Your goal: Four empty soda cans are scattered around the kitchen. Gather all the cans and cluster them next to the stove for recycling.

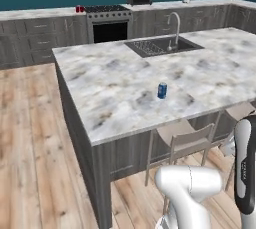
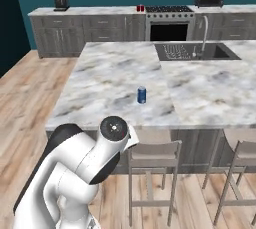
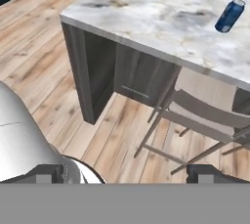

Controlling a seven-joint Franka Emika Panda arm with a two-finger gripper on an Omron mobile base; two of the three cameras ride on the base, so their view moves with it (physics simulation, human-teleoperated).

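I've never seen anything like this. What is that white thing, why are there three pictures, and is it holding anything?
The white thing is a robot arm on a driving base, in a simulated kitchen. Two pictures come from cameras on the base, behind the arm to its left and right; the third comes from a camera on its hand. On the marble island stands a blue can, apart from the sink. Far back, small red things, perhaps cans, sit beside the stove. Stools stand under the island's edge. The tool is open and holds nothing.
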